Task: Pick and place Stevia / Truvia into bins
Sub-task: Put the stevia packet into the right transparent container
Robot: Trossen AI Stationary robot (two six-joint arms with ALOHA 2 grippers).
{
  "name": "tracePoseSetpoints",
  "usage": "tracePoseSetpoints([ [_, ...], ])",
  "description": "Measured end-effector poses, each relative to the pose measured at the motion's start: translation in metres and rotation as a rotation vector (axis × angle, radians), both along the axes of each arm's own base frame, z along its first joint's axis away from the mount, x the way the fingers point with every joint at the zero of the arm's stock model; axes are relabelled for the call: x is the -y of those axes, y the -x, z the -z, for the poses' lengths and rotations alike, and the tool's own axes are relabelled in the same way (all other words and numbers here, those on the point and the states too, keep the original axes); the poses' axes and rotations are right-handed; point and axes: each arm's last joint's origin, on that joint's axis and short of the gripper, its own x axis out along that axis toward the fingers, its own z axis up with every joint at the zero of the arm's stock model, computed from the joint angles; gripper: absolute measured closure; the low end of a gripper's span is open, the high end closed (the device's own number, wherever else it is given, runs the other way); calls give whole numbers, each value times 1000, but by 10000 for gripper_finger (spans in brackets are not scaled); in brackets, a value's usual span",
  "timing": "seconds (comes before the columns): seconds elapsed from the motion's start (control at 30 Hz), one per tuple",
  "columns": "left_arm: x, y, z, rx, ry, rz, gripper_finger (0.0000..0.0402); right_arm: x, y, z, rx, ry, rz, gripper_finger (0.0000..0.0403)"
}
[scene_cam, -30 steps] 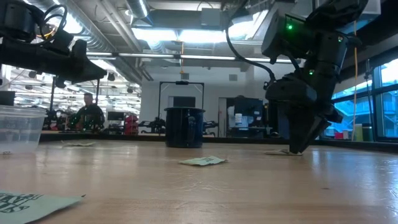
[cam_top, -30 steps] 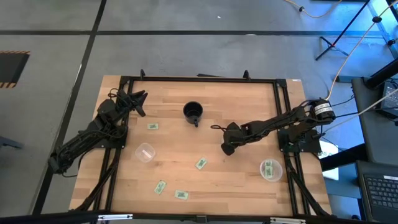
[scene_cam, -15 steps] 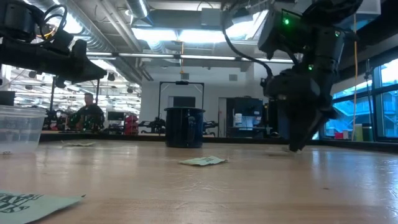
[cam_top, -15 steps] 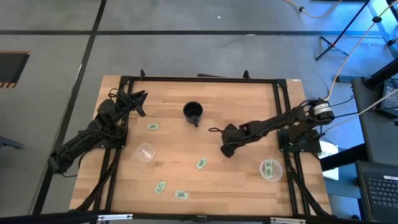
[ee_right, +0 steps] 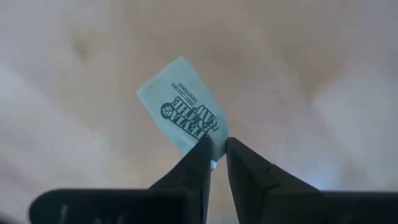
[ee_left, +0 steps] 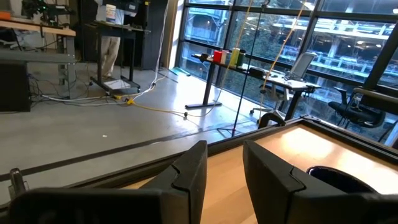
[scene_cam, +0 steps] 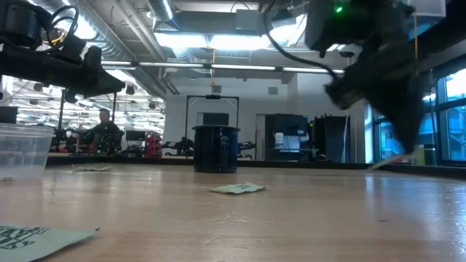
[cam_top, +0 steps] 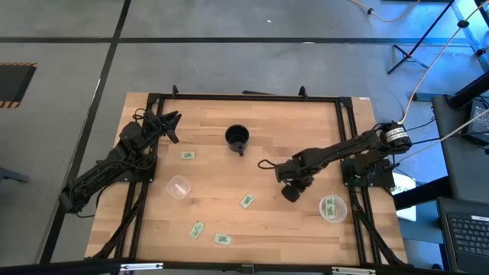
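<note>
R gripper point(ee_right: 214, 149) pinches sachet point(ee_right: 181, 112) by corner, long axis slanting away from fingertips; L gripper point(ee_left: 224, 163) fingers spread.

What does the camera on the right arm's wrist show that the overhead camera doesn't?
Only the wrist view shows the right gripper pinching a pale green sachet by one corner, print readable. Only the overhead view shows the layout: four loose sachets, the black mug, an empty cup, a cup already holding sachets, and the left gripper waiting at the far-left corner. Both show the wooden table.
</note>
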Motion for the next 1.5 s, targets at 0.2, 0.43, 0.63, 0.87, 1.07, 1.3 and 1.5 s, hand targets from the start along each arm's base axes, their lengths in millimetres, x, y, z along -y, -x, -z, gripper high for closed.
tracePoseSetpoints([
  [0.2,0,0,0,0,0,-1,302,-29,20,-42,-125,18,53,347],
  [0.43,0,0,0,0,0,0,302,-69,56,-72,-97,142,178,347],
  [0.63,0,0,0,0,0,0,302,-100,80,-72,-124,195,298,347],
  [0.87,0,0,0,0,0,0,302,-117,104,-55,-177,242,429,347],
  [1.07,0,0,0,1,0,0,302,-120,111,-30,-167,218,445,347],
  [1.3,0,0,0,1,0,0,302,-117,114,-23,-177,237,443,347],
  [1.5,0,0,0,1,0,0,302,-117,114,-23,-177,235,440,347],
])
